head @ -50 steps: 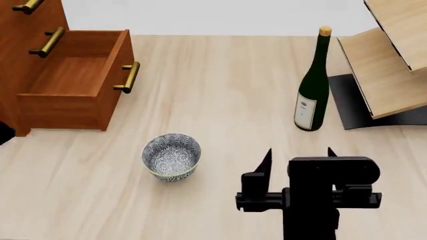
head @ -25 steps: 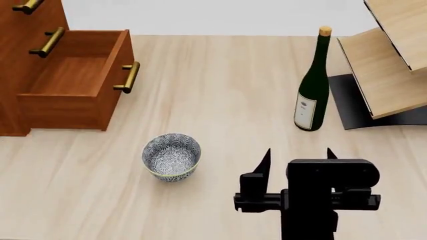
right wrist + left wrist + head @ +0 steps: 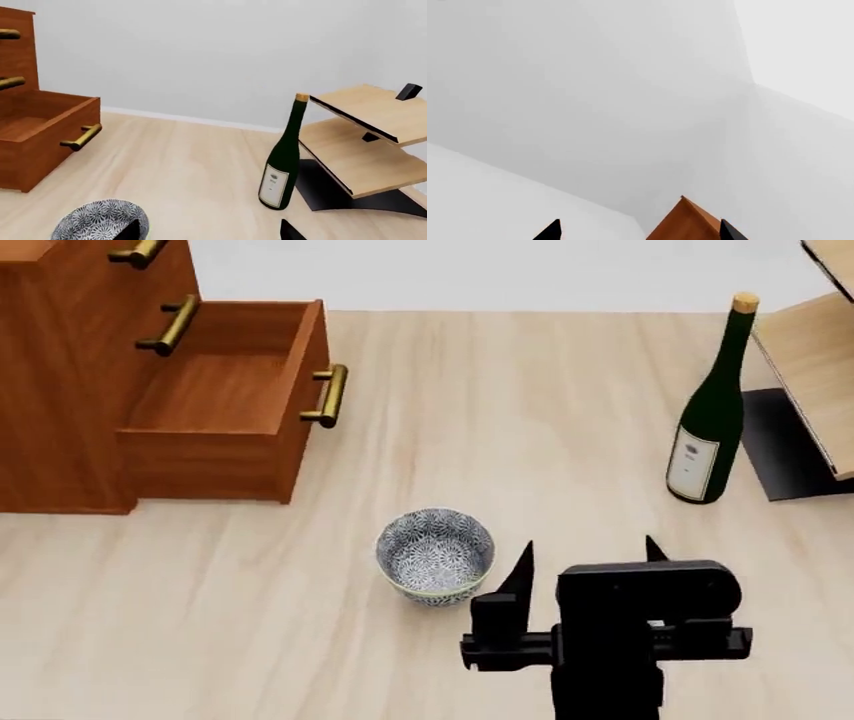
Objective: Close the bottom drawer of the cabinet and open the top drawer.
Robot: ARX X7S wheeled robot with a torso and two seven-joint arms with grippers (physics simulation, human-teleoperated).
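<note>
The cabinet point(image 3: 67, 410) stands at the far left of the head view. Its bottom drawer point(image 3: 220, 390) is pulled out and empty, with its brass handle point(image 3: 324, 395) facing right. The top drawer point(image 3: 138, 253) and the middle drawer point(image 3: 171, 325) are shut. My right gripper point(image 3: 587, 552) is open and empty, low over the table beside the patterned bowl point(image 3: 434, 555). In the right wrist view the open drawer point(image 3: 40, 135) lies far from my right gripper point(image 3: 210, 232). My left gripper point(image 3: 639, 232) is open, with a corner of the cabinet point(image 3: 687, 225) between its tips, and is out of the head view.
A dark green wine bottle point(image 3: 707, 410) stands at the right, also in the right wrist view point(image 3: 281, 160). A slanted wooden shelf rack point(image 3: 814, 360) on a black base is behind it. The bowl point(image 3: 100, 220) is close by the right gripper's fingertip.
The head view has swung left: cabinet, bowl and bottle all sit further right in the picture. The right gripper stays open in about the same place.
</note>
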